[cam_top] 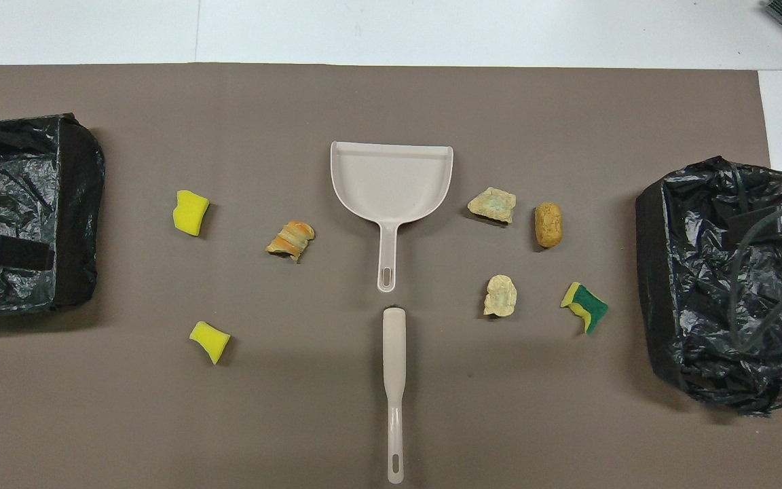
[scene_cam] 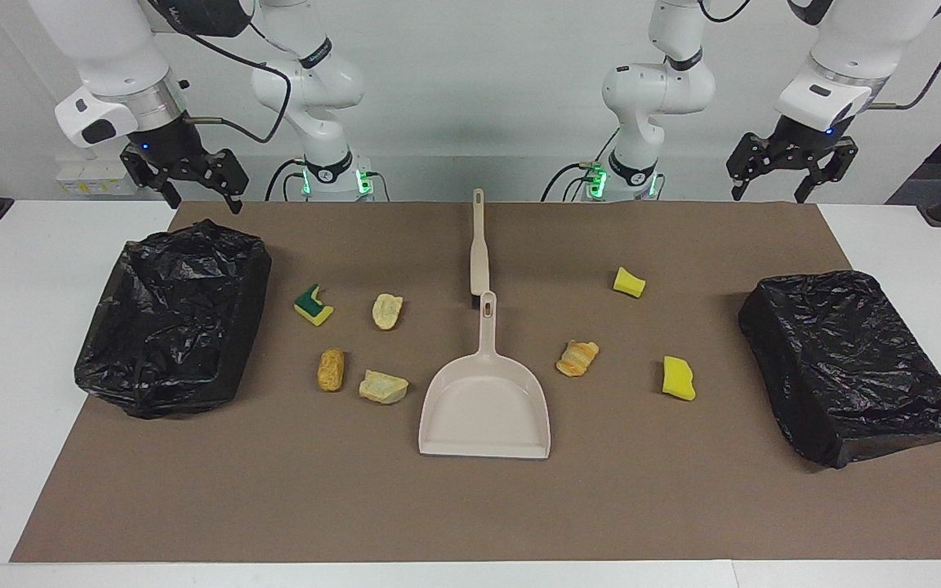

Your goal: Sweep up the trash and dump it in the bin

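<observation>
Nothing swept yet. Both arms wait raised, empty: right gripper (scene_cam: 197, 181) spread over bin (scene_cam: 172, 314), left gripper (scene_cam: 793, 167) spread by other bin (scene_cam: 850, 363). Brush (scene_cam: 479, 245) and dustpan (scene_cam: 487, 392) mid-counter, end to end, long axes pointing away from robots, equally reachable. Trash: four bits (scene_cam: 360, 343) toward right arm's end, three (scene_cam: 630, 335) toward left's.

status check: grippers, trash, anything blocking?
Left gripper and right gripper both open, raised at the robots' edge, empty. Seven trash bits unswept on the mat; dustpan and brush untouched. Nothing blocking.
</observation>
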